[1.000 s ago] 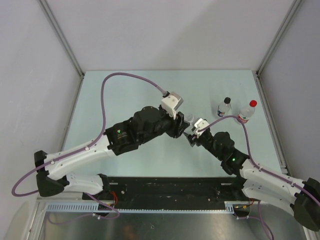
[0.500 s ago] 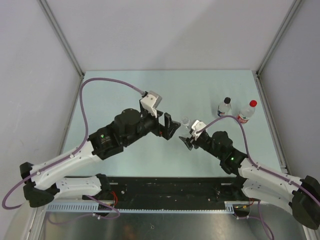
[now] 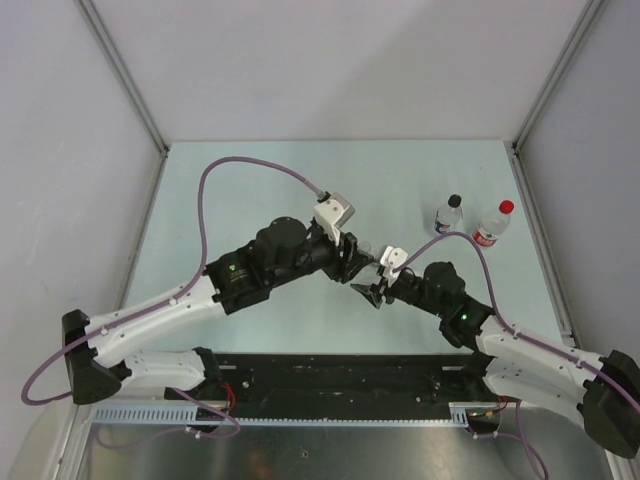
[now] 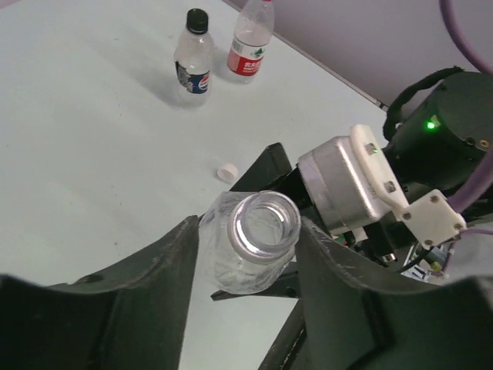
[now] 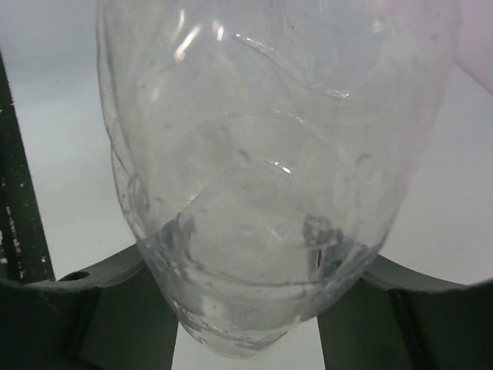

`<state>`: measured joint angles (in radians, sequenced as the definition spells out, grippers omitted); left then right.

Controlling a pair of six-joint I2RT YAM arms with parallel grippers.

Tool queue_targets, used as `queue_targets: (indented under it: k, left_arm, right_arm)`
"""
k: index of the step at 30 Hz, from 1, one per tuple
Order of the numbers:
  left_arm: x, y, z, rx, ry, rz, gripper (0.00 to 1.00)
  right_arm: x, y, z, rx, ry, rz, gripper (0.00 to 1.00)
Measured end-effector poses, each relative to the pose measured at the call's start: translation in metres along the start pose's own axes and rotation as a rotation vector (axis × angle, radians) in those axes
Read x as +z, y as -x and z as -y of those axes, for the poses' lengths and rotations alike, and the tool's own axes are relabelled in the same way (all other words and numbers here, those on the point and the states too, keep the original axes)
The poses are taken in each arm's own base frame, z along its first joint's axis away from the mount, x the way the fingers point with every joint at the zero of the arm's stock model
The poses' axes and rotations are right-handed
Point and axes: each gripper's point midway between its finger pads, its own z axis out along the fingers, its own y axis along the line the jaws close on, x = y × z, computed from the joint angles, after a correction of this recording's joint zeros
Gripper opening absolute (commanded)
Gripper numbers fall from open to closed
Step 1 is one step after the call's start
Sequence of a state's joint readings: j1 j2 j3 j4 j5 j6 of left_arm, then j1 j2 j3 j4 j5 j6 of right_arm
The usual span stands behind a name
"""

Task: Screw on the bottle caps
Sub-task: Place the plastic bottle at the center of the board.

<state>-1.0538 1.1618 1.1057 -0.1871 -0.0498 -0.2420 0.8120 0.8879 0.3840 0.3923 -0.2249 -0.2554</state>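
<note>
A clear bottle (image 4: pixel 248 262) with an open, capless neck leans between my two grippers. My right gripper (image 5: pixel 246 308) is shut on its lower body (image 5: pixel 262 193), which fills the right wrist view. My left gripper (image 4: pixel 250 231) stands open around the neck: the right finger (image 4: pixel 323 277) is at the rim, and a small gap shows on the left side. In the top view both grippers meet at mid-table, left (image 3: pixel 357 264) and right (image 3: pixel 380 284). A whitish cap (image 4: pixel 226 172) lies loose on the table beyond the bottle.
Two capped bottles stand at the back right: one with a black cap (image 3: pixel 450 213) (image 4: pixel 192 54) and one with a red cap and red-and-white label (image 3: pixel 493 224) (image 4: pixel 250 42). Grey walls enclose the table. Purple cables (image 3: pixel 250 165) arch over both arms.
The left gripper had backed off to the left with jaws wide; it has come back to the bottle's neck with the jaws narrower. The right gripper kept its hold and moved a little sideways.
</note>
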Motion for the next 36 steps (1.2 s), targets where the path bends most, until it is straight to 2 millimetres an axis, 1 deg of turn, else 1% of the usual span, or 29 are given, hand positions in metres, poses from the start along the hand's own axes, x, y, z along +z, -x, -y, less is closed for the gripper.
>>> queue_targets:
  k: [3,4,5,6,7,9,10,11,13,15,16,19,22,24,27,30,31,34,36]
  left_arm:
    - [0.001,0.001,0.006,0.009,-0.024,0.004,0.37]
    - [0.001,0.000,0.008,0.013,-0.036,0.003,0.30]
    - [0.001,0.000,0.009,0.028,-0.046,0.001,0.20]
    - [0.002,0.000,0.010,0.029,-0.049,0.000,0.10]
    - [0.002,-0.001,0.011,0.038,-0.059,-0.003,0.05]
    - [0.003,-0.001,0.011,0.042,-0.062,-0.002,0.01]
    - [0.003,0.000,0.010,0.043,-0.056,0.003,0.01]
    - [0.003,0.001,0.009,0.043,-0.048,0.008,0.00]
    - [0.005,0.003,0.006,0.040,-0.027,0.026,0.00]
    - [0.006,0.002,-0.012,0.039,0.072,0.043,0.00]
    - [0.006,-0.002,-0.024,0.035,0.132,0.044,0.00]
    - [0.004,-0.014,-0.059,0.027,0.306,0.037,0.00]
    - [0.001,-0.020,-0.084,0.005,0.446,0.043,0.01]
    - [-0.001,-0.023,-0.098,-0.012,0.531,0.054,0.03]
    - [-0.003,-0.030,-0.117,-0.031,0.641,0.060,0.06]
    - [-0.001,-0.045,-0.134,-0.042,0.721,0.043,0.09]
    - [0.000,-0.051,-0.139,-0.047,0.740,0.034,0.11]
    - [0.001,-0.065,-0.148,-0.062,0.771,0.010,0.25]
    - [0.000,-0.069,-0.151,-0.070,0.782,0.006,0.32]
  right_arm:
    - [-0.001,0.000,-0.005,0.015,0.029,0.002,0.01]
    - [-0.001,0.000,-0.007,0.020,0.037,0.000,0.04]
    - [-0.001,-0.001,-0.008,0.023,0.042,-0.002,0.08]
    - [-0.002,-0.002,-0.009,0.029,0.048,-0.006,0.18]
    - [-0.002,-0.003,-0.009,0.035,0.048,-0.010,0.32]
    - [-0.002,-0.004,-0.006,0.042,0.031,-0.015,0.57]
    - [-0.002,-0.004,-0.004,0.044,0.016,-0.016,0.67]
    - [-0.002,-0.003,-0.003,0.051,0.007,-0.015,0.75]
    - [-0.004,-0.003,0.001,0.067,-0.022,-0.016,0.87]
    - [-0.007,0.000,0.012,0.097,-0.096,-0.013,0.96]
    - [-0.011,0.003,0.019,0.113,-0.138,-0.003,0.98]
    - [-0.023,0.011,0.036,0.165,-0.249,0.019,0.99]
    - [-0.033,0.011,0.046,0.227,-0.324,0.016,0.99]
    - [-0.042,0.003,0.054,0.292,-0.395,-0.005,0.99]
    - [-0.057,-0.013,0.066,0.392,-0.510,-0.048,0.99]
    - [-0.075,-0.033,0.080,0.490,-0.643,-0.094,0.99]
    - [-0.083,-0.041,0.084,0.521,-0.692,-0.112,0.99]
    - [-0.098,-0.057,0.093,0.567,-0.783,-0.155,0.99]
    - [-0.107,-0.069,0.096,0.596,-0.832,-0.193,0.97]
